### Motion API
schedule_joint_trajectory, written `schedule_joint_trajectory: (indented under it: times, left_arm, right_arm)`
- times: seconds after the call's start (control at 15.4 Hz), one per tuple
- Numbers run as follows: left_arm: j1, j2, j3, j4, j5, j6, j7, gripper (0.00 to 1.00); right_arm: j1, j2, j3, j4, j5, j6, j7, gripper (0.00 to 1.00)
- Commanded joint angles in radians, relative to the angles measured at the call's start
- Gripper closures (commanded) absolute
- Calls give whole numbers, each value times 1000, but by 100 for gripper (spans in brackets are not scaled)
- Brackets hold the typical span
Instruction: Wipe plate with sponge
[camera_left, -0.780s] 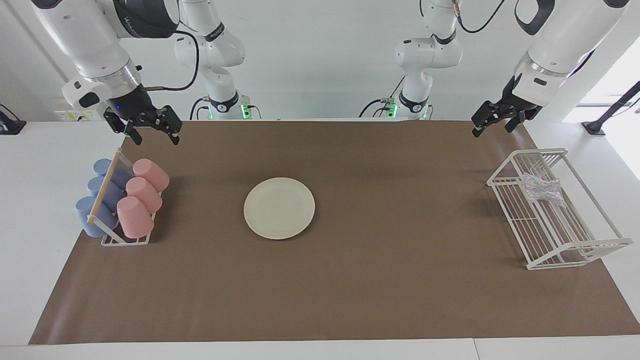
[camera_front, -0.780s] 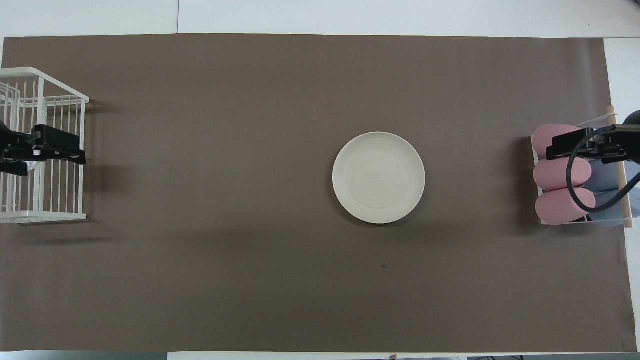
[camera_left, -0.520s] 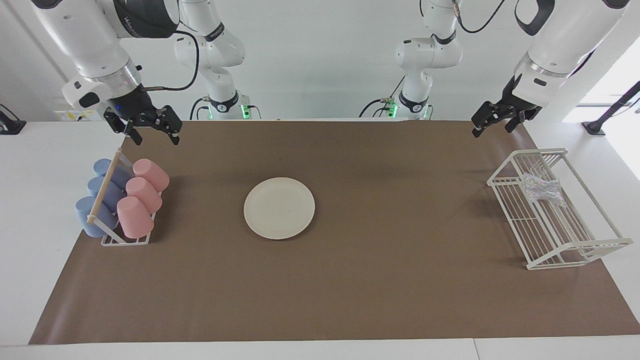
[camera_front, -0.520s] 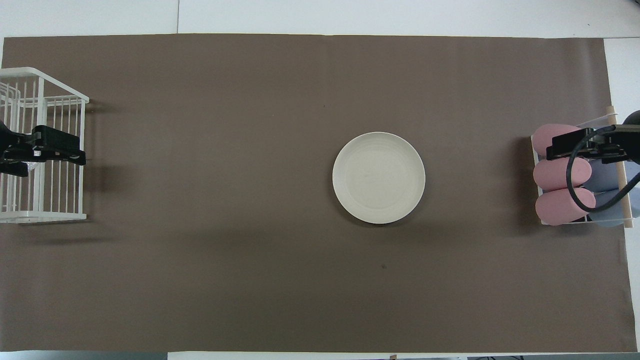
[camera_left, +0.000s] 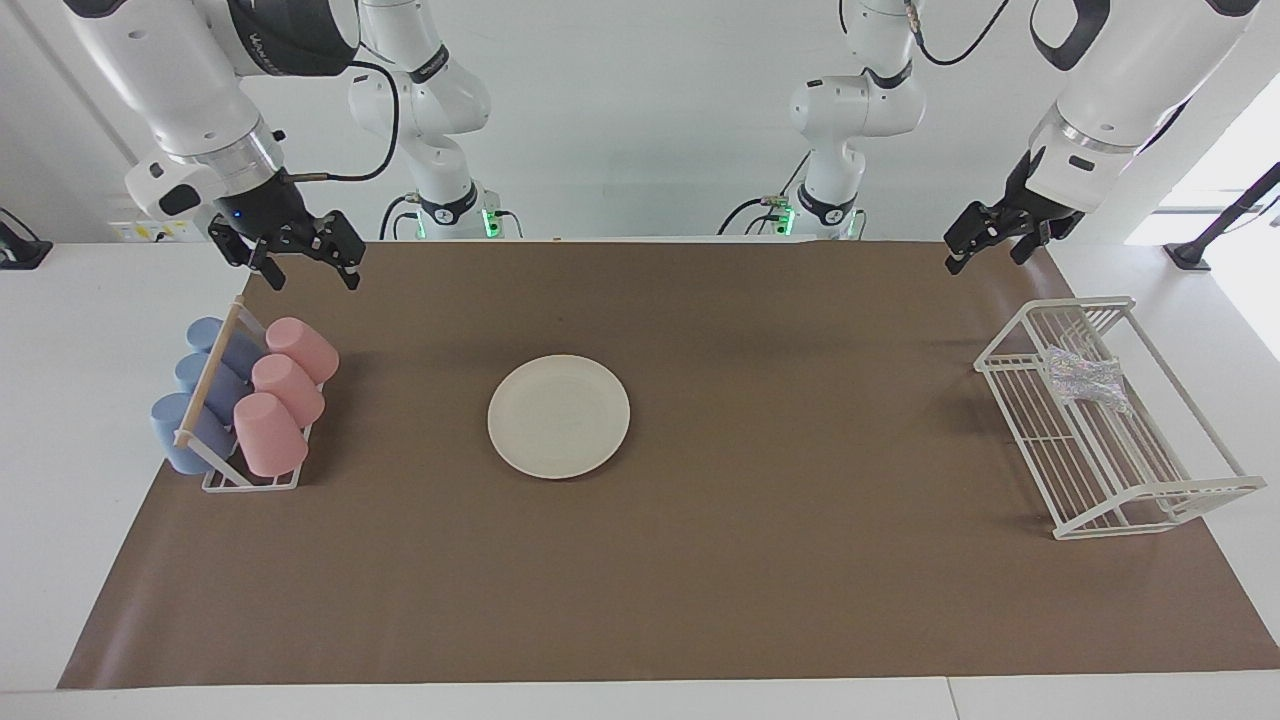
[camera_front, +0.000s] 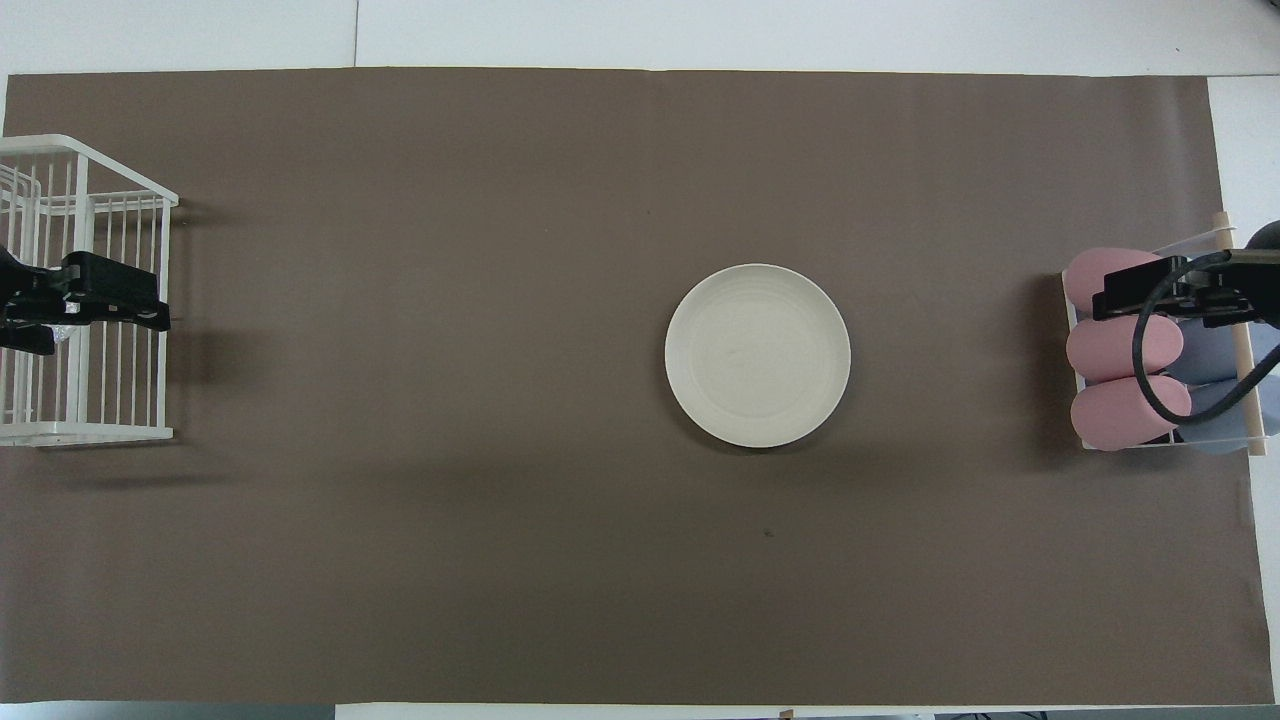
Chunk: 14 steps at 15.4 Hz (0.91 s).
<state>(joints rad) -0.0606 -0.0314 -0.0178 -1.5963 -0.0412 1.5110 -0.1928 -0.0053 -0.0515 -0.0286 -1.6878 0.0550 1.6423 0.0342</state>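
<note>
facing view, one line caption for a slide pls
Both arms wait raised: left tool above the mat near the rack holding the sponge, right tool near the cups, plate untouched.

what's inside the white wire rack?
Only the sponge, lying on the white wire rack floor at its robot-side end. The overhead view hides most of it under the left gripper, raised above the rack.

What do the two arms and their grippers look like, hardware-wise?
Both arms are glossy white with rounded shells, dark bands at the joints and silver wrist rings. Each ends in a black two-finger gripper: left gripper, right gripper. Black cables loop along both arms. The right arm's black upper segment bears white lettering, too small to read, and a small blue light shows near its wrist.
</note>
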Motion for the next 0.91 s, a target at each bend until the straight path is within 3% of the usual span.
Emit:
schedule_joint_trajectory:
  times: [0.0,0.19,0.58,0.84]
  left_arm:
    - [-5,-48,2,-76,15,24,-10,0]
    - [-33,-48,-7,-103,141,32,-30,0]
    - [-65,34,-8,-155,467,124,-30,0]
    - [-76,137,-8,-175,668,202,-39,0]
  right_arm:
    - [-2,-7,7,7,-4,-13,15,0]
    - [-2,-7,7,5,2,-21,85,0]
    - [-2,-11,7,5,52,-113,513,0]
    - [-2,-19,15,2,98,-151,784,0]
